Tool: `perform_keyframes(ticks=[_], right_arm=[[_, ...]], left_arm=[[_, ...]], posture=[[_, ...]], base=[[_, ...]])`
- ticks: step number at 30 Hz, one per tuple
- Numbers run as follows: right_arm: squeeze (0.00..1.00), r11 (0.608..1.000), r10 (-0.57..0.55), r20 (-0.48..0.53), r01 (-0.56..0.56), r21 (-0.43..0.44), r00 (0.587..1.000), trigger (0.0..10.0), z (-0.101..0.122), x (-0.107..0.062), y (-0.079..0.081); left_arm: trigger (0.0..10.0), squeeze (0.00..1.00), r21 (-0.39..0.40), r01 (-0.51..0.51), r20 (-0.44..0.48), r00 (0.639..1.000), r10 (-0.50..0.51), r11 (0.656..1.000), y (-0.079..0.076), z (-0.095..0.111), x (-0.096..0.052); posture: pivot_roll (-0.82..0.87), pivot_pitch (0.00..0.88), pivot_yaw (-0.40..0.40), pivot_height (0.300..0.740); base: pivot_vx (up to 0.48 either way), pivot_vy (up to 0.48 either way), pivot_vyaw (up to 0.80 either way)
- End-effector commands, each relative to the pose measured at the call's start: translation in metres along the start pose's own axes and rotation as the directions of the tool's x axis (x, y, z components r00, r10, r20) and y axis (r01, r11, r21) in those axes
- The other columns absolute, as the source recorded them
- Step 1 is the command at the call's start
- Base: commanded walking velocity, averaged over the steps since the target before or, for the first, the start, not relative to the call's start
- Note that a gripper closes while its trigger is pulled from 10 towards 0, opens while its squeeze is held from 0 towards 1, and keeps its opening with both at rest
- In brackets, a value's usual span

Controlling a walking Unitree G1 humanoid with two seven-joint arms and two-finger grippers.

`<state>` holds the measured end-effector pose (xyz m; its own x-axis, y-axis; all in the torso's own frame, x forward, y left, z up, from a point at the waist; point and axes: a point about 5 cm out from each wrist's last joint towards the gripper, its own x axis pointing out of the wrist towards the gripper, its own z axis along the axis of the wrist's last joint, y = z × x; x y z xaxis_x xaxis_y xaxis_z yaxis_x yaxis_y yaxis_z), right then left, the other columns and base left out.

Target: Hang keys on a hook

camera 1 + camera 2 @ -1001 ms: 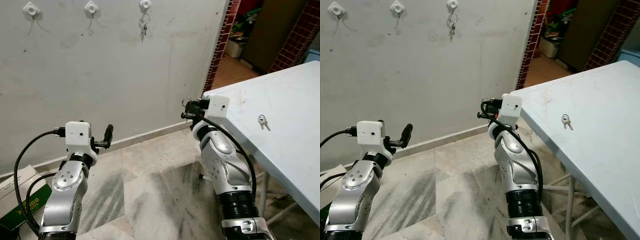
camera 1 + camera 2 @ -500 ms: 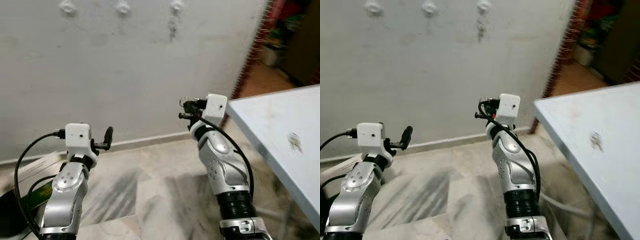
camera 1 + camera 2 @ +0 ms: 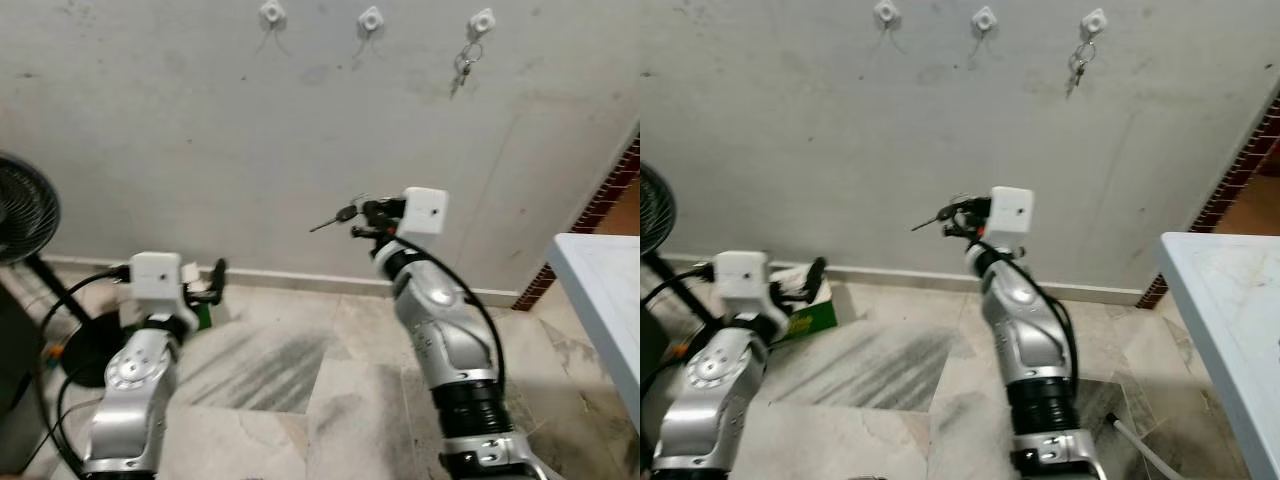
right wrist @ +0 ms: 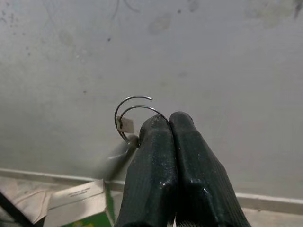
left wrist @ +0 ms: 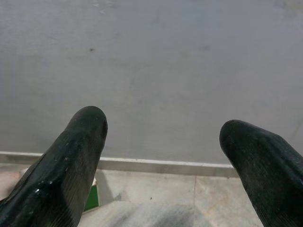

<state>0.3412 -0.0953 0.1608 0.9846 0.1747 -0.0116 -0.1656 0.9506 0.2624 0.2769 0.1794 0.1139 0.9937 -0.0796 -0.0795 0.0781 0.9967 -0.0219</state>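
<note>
hooks on wall — fan left | table right

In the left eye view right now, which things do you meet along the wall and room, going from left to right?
Fan → first empty hook → second empty hook → third hook, carrying hung keys → brick edge → white table.

R hand raised, fingers pinched together; L hand low (fingers spread).
</note>
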Motion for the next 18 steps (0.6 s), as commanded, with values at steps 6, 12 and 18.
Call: perform_keyframes(ticks=[6,12,18], right_arm=[[0.0,1.0,0.028,0.007,-0.028,0.008,1.0,10.0,0.0016,0.0016,0.0082],[0.0,0.999,0.031,0.006,-0.031,0.006,0.999,10.0,0.0017,0.0024,0.0086],[0.0,0.999,0.033,0.007,-0.034,0.005,0.999,10.0,0.0018,0.0025,0.009]], left_arm=[[10.0,0.0,0.01,0.003,0.03,1.0,-0.003,1.0,0.0037,0.008,-0.0006],[10.0,0.0,0.008,0.007,0.032,0.999,-0.008,1.0,0.0031,0.0081,-0.0002],[10.0,0.0,0.003,0.012,0.027,1.0,-0.012,1.0,0.0024,0.0075,-0.0005]], posture=[[0.11,0.02,-0.032,0.74],[0.11,0.014,-0.035,0.74],[0.11,0.013,-0.035,0.74]], base=[[0.395,0.161,0.0],[0.418,0.0,0.0],[0.417,0.12,0.0]])
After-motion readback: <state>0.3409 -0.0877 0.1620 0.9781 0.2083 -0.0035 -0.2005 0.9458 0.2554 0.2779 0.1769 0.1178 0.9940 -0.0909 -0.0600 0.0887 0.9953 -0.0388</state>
